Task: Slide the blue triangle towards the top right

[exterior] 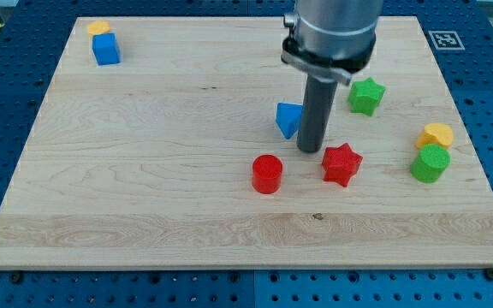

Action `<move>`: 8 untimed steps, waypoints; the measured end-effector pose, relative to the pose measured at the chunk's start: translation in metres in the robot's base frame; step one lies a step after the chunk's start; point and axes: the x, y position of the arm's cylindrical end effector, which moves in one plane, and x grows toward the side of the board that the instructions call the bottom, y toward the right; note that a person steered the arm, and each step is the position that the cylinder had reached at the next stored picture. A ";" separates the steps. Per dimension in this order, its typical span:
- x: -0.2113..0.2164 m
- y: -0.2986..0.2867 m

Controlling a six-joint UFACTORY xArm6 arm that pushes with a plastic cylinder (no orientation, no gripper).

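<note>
From the one camera view: no fingers or jaws to open or close here, only my tip [310, 151], resting on the wooden board [144, 205]. Blue triangle [288, 119] just left of my tip, touching or nearly so; hard to tell which. Red star [341, 163] just right and slightly below, red cylinder [266, 174] lower left, green star [366, 96] upper right. Probably light, stiff and quick to slide or spin; best pushed squarely from its lower-left face, not a corner.

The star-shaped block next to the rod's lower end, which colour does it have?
Red. The star block sits just right of my tip, clearest in the camera view.
</note>
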 end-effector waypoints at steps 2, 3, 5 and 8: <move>0.035 -0.016; -0.019 -0.022; -0.134 -0.009; -0.112 -0.040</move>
